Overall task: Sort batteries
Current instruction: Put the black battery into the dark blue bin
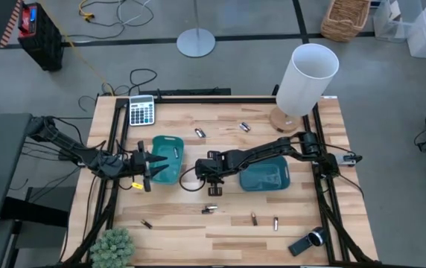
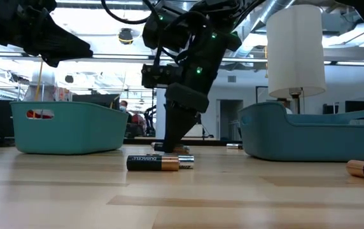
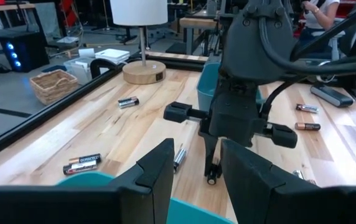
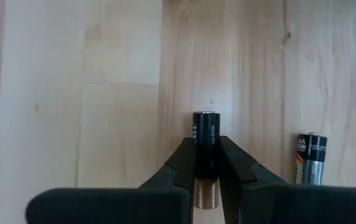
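Pale wood planks make up the surface (image 1: 198, 223), framed by black rails, with a white-shaded lamp (image 1: 306, 82) at the far right corner and a grey calculator (image 1: 141, 111) at the far left. Two teal trays sit mid-surface: the left tray (image 1: 170, 152) under the left arm, the right tray (image 1: 266, 179) beneath the right arm's forearm. A small plant (image 1: 112, 247) stands at the near left corner and a black-and-silver handheld device (image 1: 307, 242) lies at the near right.

The right pincer (image 4: 206, 163) is down at the wood between the trays, its fingers pressed in on a dark battery (image 4: 206, 142) with a copper end, which lies flat along the grain. A silvery battery (image 4: 309, 157) lies just beside it, apart from the fingers. The left pincer (image 3: 193, 171) hangs over the left tray with its fingers spread and nothing between them.

Other batteries are scattered: two pairs near the far edge (image 1: 199, 133), (image 1: 244, 126), and several toward the near edge (image 1: 211, 209), (image 1: 146, 223), (image 1: 254, 219), (image 1: 275, 222).

The risk I see is in the hold itself. The fingers seem to grip around the middle, but on lifting the round cell could swing, slip out and roll off across the smooth planks. It could also be dropped into the wrong tray, since dark and silvery cells look alike end-on.
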Action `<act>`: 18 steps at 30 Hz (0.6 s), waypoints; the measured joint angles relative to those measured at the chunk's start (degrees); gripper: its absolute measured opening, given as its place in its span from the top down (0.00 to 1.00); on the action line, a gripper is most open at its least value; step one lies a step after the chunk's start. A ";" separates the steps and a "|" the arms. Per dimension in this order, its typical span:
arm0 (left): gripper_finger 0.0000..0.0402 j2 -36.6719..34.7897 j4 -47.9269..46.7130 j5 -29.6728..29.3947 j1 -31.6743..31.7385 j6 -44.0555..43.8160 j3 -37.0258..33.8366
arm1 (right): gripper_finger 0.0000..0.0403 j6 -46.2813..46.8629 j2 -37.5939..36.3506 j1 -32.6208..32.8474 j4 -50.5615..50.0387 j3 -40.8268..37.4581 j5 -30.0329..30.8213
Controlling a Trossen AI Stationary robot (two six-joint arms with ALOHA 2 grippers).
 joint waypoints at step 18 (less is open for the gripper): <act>0.68 0.00 -0.72 0.04 0.00 -0.95 0.02 | 0.87 -5.42 -10.63 -0.52 8.94 -1.14 -0.58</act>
